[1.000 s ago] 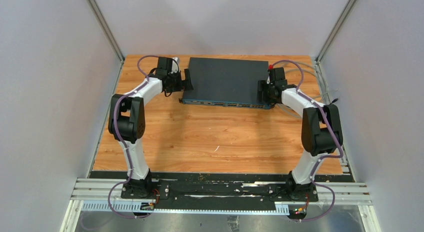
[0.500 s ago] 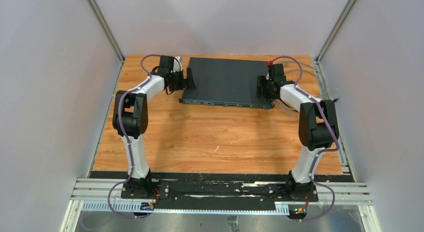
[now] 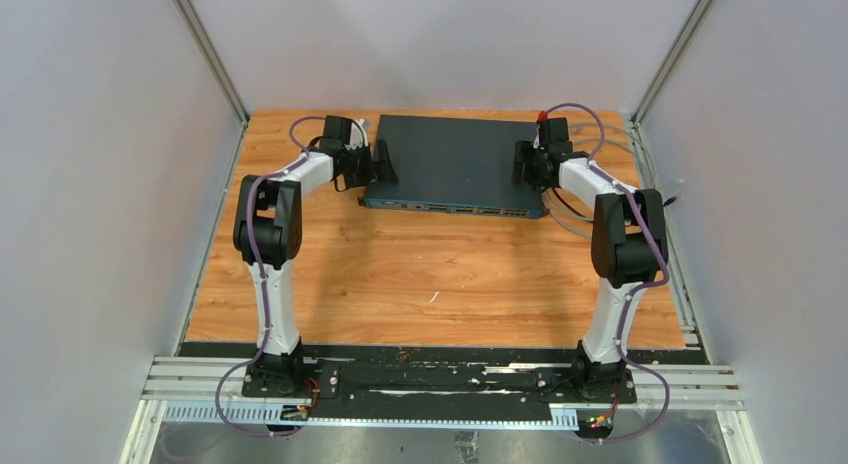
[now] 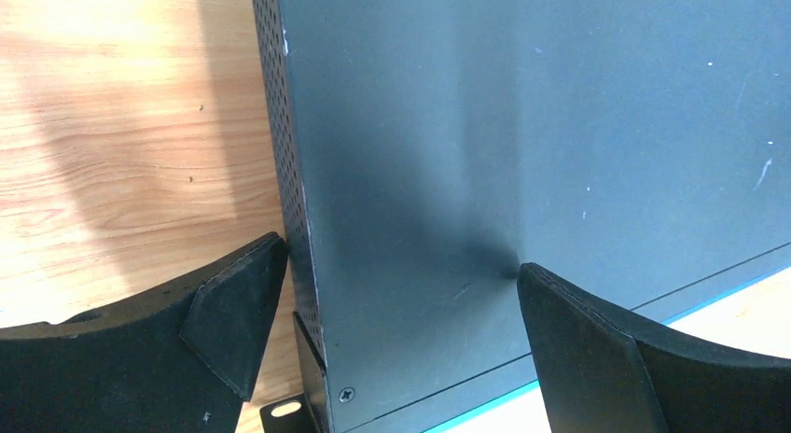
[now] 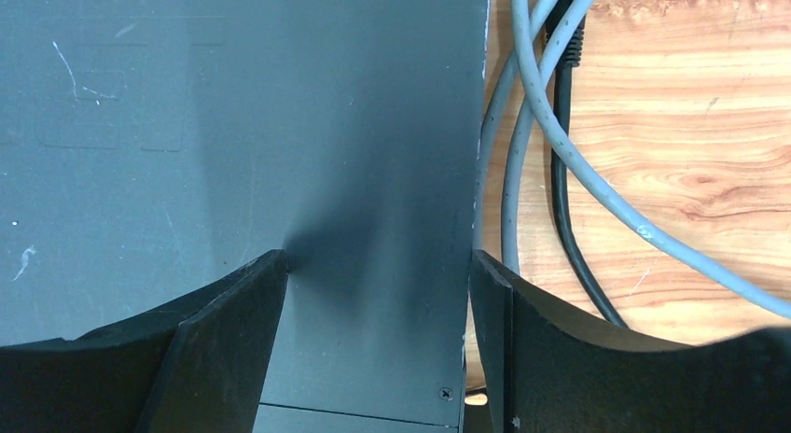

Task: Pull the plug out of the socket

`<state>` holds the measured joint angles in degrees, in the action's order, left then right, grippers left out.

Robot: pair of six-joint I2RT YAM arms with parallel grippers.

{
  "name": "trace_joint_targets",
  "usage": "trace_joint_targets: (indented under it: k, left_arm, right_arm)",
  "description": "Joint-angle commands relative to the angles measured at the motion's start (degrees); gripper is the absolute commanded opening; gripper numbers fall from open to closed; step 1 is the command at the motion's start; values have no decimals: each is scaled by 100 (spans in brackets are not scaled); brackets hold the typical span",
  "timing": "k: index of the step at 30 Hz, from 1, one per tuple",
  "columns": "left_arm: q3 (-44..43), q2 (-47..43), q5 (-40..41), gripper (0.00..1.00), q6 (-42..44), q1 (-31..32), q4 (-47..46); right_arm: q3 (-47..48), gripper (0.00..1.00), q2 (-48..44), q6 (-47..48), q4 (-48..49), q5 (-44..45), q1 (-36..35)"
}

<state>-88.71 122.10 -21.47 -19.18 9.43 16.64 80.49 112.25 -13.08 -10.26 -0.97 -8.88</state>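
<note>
Matte grey flat box [image 3: 450, 159]; left gripper [image 4: 396, 265] and right gripper [image 5: 375, 260] gape empty astride it.

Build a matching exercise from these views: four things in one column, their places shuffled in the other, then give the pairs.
Things
1. dark grey flat metal box
2. grey round cables
3. left claw
4. right claw

Places
A. open, astride the box's right edge
B. far end of the wooden table
C. open, astride the box's left edge
D. on the wood beside the box's right edge

Pairs: 1-B, 2-D, 3-C, 4-A
</note>
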Motion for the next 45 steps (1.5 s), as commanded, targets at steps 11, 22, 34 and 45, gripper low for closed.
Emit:
trace_joint_targets:
  k: [11,22,34,45]
  left_arm:
    - [1860,-1040,-451,100,-367,292,-644]
    - [3774,-1901,-507,100,-631,683,-1416]
    - [5839,-3682,201,100,-1336,1288,-1642]
    - [6879,-5199,726,100,-1819,1316,-1264]
  right_arm:
    - [-1595,71,-123,-1,242,-1768,-728]
    - [-3091,70,-867,-436,924,-2264,-1388]
    - [-4374,70,-2132,-1034,982,-2214,-1929]
    - [-4572,68,-2213,-1026,1478,-2374,-2431]
